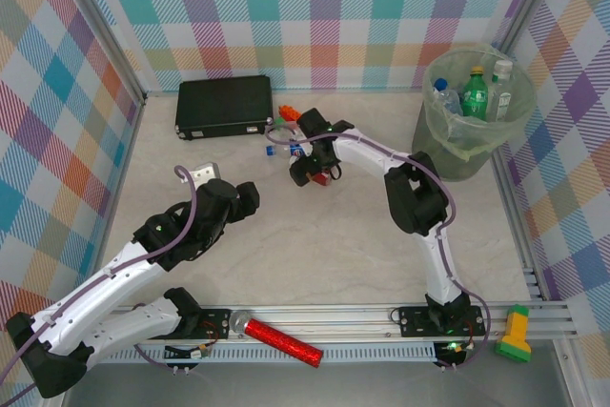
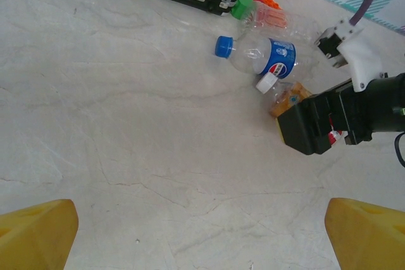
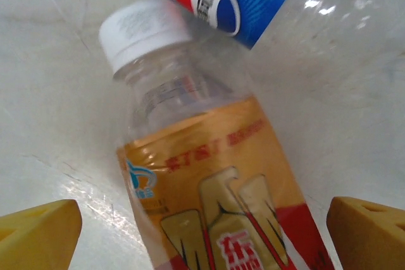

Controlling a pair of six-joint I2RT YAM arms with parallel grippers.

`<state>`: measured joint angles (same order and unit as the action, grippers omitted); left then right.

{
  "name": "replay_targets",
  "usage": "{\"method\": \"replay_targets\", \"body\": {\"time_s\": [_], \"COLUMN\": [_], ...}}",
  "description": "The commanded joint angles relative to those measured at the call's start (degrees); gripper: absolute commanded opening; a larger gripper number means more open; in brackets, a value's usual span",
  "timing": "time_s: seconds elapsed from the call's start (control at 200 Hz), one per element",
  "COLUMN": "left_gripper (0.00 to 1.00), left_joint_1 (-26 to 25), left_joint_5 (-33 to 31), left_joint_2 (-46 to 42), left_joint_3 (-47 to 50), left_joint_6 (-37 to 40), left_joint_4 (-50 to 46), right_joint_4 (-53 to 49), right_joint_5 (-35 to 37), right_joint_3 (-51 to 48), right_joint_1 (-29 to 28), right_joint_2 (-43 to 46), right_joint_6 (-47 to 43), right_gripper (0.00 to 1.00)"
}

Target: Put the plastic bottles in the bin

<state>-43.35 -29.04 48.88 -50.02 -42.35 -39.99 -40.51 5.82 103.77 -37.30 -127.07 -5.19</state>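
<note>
Top external: bin [image 1: 448,154] in far right corner, few bottles [image 1: 475,92] standing inside. Flat black case [image 1: 225,105] far left by wall. Mid-table, right gripper [image 1: 313,172] jaws spread wide, straddling orange-label bottle [image 3: 209,175] lying flat, white cap pointing away, not clamped. Just beyond, blue-label bottle [image 2: 262,55] touching that cap. Nearer, left gripper [image 1: 250,199] wide apart too, empty, well short of both bottles.
</note>
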Motion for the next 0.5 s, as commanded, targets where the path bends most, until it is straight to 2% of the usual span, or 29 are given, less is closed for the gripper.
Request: {"method": "replay_targets", "body": {"time_s": [0.0, 0.2, 0.415, 0.495], "left_gripper": [0.99, 1.00, 0.99, 1.00], "left_joint_1": [0.33, 0.35, 0.34, 0.36], "left_joint_5": [-0.32, -0.23, -0.01, -0.13], "left_joint_2": [-0.72, -0.58, -0.54, -1.06], "left_joint_3": [-0.31, -0.31, -1.08, -1.29], "left_joint_6": [1.34, 1.38, 1.29, 1.24], "left_joint_4": [-1.67, -1.46, -2.26, -2.64], "right_joint_4": [-1.74, -1.82, -3.21, -3.26], "right_joint_5": [-0.16, -0.39, -2.18, -3.37], "right_joint_3": [2.00, 0.65, 1.31, 0.84], "right_joint_1": [0.07, -1.18, -2.42, -2.64], "right_joint_2": [-0.38, -0.50, -0.78, 0.35], "right_joint_6": [-3.06, -4.09, -5.40, -4.76], "right_gripper": [0.99, 0.87, 0.59, 0.57]}}
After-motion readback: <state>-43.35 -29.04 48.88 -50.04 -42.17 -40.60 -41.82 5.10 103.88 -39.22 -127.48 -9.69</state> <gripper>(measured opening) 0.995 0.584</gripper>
